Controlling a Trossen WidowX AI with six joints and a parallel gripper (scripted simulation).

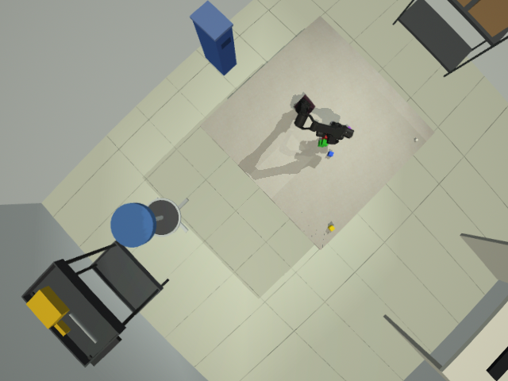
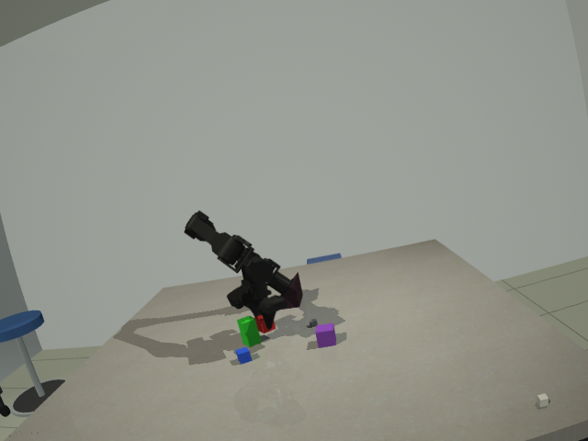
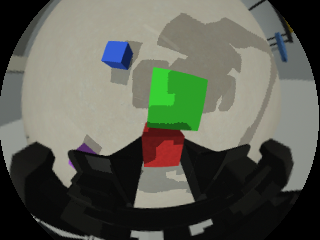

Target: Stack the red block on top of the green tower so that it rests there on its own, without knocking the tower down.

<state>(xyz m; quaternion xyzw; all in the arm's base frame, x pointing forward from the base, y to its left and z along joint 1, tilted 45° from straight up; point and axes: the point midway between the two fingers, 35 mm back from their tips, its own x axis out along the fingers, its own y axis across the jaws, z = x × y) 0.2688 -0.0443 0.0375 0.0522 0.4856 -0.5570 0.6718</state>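
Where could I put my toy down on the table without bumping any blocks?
There is bare room between the purple block and the white cube near the corner, and along the near edge in front of the blue block. It is crowded where the gripper holds the red block right beside the green tower.

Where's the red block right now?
The red block is clamped in the gripper, low over the table, right beside the green tower; in the exterior view it sits just right of the tower's upper part.
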